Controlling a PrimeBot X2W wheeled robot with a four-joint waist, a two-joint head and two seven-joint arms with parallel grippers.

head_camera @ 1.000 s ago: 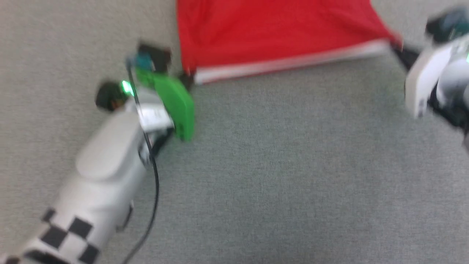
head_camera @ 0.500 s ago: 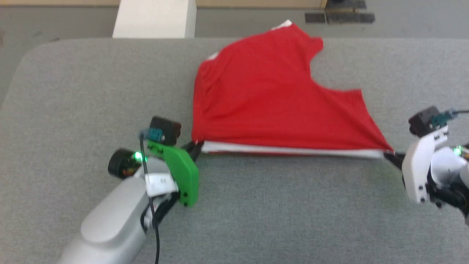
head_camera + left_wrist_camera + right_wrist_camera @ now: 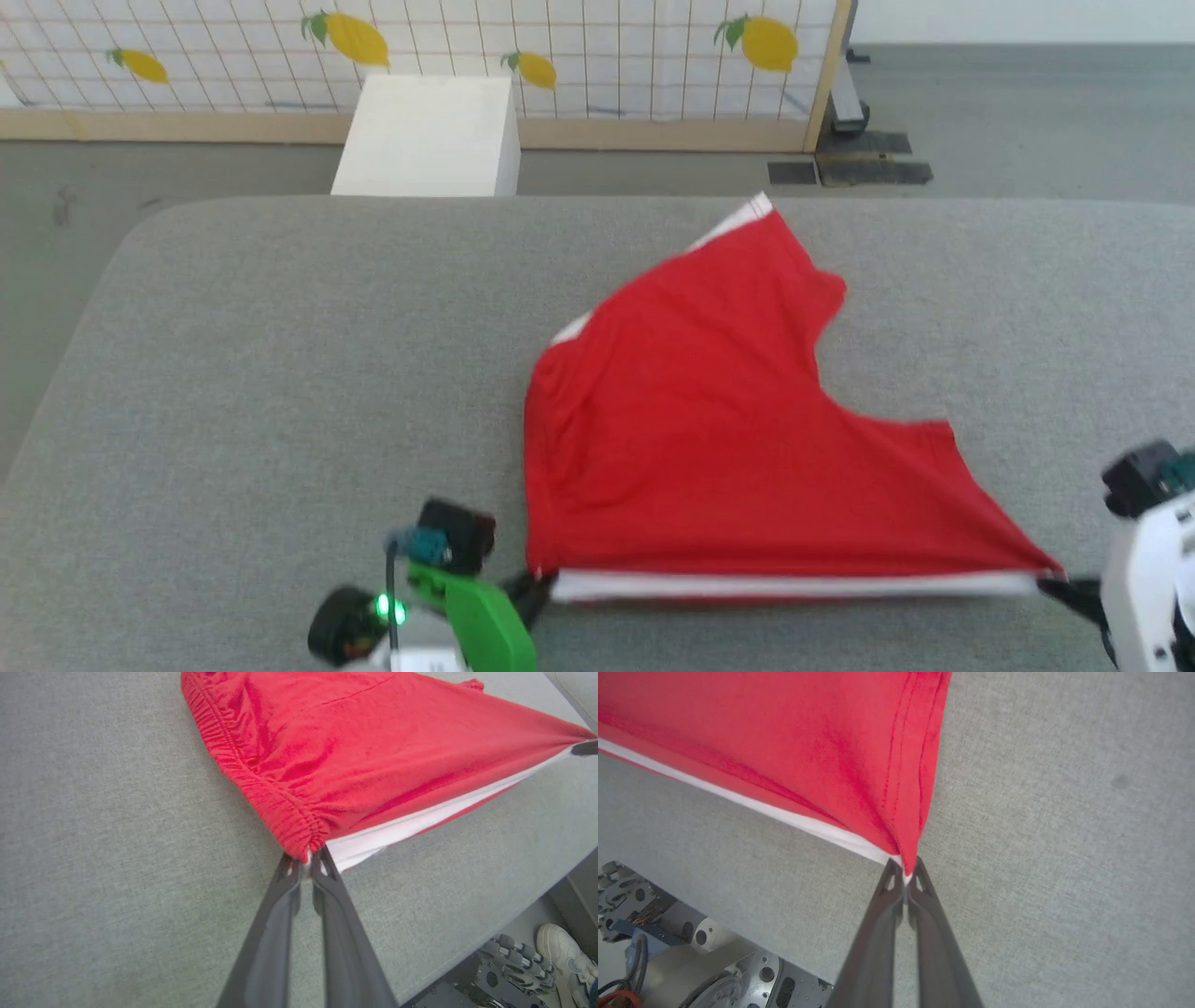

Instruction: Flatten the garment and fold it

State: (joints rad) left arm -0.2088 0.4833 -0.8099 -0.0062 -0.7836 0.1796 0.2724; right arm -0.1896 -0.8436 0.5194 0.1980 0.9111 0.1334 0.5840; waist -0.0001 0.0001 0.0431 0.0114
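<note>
Red shorts, the garment (image 3: 709, 448), lie right of centre on a grey padded table (image 3: 261, 373), toward its near side. The left gripper (image 3: 306, 864) is clenched on the gathered waistband corner at near left. The right gripper (image 3: 906, 871) is clenched on the hem corner at near right. The white stripe is pulled taut between them. One leg points toward the far edge. Bare grey surface spreads wide to the left. Beyond the far edge stands a white box (image 3: 429, 135), its inside hidden, before a lemon-print screen (image 3: 597, 56).
</note>
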